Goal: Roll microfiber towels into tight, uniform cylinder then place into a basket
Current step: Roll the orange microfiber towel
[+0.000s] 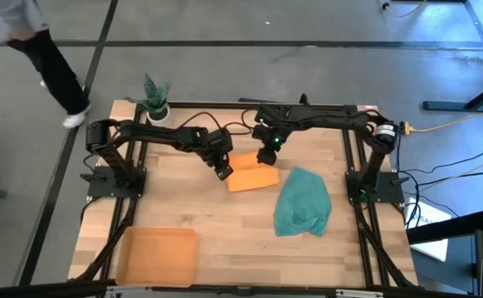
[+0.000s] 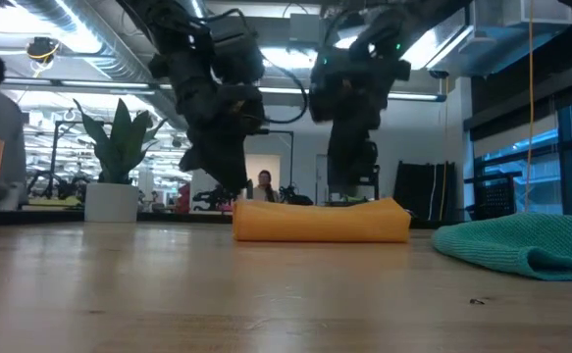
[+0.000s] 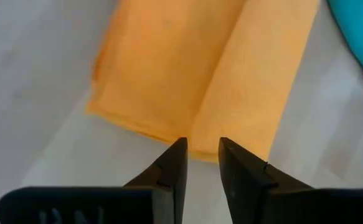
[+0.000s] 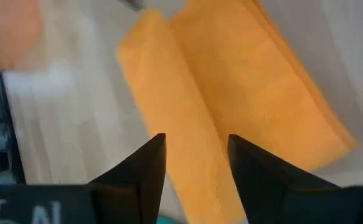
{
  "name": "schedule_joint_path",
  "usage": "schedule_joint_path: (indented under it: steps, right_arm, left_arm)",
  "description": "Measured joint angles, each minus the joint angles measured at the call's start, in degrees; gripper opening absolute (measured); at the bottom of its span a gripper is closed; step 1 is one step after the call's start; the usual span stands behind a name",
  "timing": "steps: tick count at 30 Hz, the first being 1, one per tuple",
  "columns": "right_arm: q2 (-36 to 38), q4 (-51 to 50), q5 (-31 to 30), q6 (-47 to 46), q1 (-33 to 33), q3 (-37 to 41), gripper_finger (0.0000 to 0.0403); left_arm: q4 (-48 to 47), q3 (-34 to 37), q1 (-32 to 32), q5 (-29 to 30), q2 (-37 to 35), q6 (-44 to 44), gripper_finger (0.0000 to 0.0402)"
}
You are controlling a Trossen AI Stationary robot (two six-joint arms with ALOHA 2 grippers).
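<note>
floor (image 1: 224, 74): grey, dark seams | ceiling lights (image 2: 79, 25): lit strips | windows (image 2: 541, 157): blue-tinted | potted plant (image 1: 154, 99): at worktop's (image 1: 224, 232) far-left corner | person (image 2: 264, 186): stood in the room behind

My high view: straight down, whole wooden slatted table (image 1: 224, 223). Low view: tabletop level, facing room. Both wrist views close above folded bright orange cloth towel (image 3: 193, 74), which all four views share.
</note>
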State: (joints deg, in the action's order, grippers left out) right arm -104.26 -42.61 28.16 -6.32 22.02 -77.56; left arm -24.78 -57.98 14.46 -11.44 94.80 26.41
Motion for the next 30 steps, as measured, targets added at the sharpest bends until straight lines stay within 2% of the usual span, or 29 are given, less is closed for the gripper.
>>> schedule_joint_path:
  steps: [5, 11, 13, 17, 27, 30]
  right_arm:
    - [2.70, -0.70, -0.72, 8.80, -3.05, -0.02, 0.0173]
    - [2.90, -2.24, -1.00, 26.12, -8.37, 1.33, 0.0173]
    - [2.90, -0.24, -2.62, 28.81, -10.25, 2.09, 0.0173]
    - [2.88, 1.91, -6.24, 29.48, -13.04, 4.17, 0.0173]
    - [2.82, 9.68, -6.87, 29.37, -14.74, 13.22, 0.0173]
    - [2.82, 14.01, -9.55, 29.03, -14.78, 16.05, 0.0173]
  left_arm:
    - [-0.14, 0.00, 0.61, 2.69, -3.18, -0.56, 0.0081]
    - [0.07, -0.04, -1.18, 3.71, -6.43, -6.15, 0.0081]
    - [-0.43, -0.04, -2.12, 3.71, -6.77, -7.76, 0.0081]
    - [-0.37, -0.04, -3.74, 3.86, -6.79, -8.81, 0.0081]
    - [-0.32, -0.04, -5.91, 4.85, -6.79, -8.05, 0.0081]
    - [-0.30, -0.04, -5.92, 4.85, -6.79, -7.51, 0.0081]
